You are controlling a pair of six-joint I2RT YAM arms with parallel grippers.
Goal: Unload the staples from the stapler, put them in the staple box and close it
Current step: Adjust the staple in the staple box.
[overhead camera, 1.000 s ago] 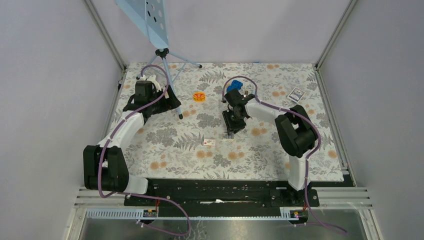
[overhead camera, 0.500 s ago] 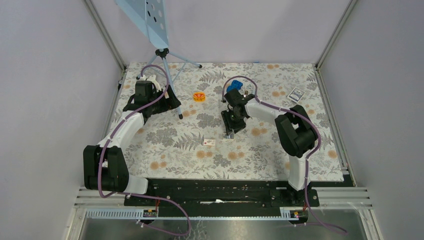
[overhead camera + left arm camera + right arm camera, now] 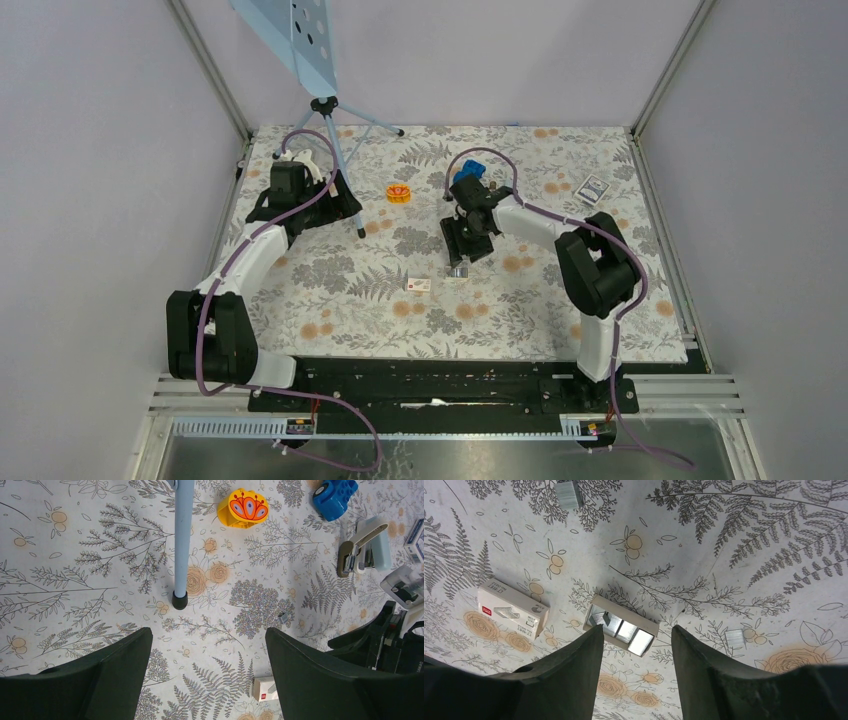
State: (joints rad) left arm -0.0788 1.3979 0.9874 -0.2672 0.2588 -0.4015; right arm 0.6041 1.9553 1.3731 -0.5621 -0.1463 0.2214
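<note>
Under the right fingers, spread and empty, the staples lie as two loose strips on the worktop, one open tray between them, one white box beside. The left fingers gape too, one stapler beyond.

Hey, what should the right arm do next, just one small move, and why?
Probably lift the right gripper straight up: its fingers are open and empty above the staple tray, while the stapler lies open, likely its next target.
</note>
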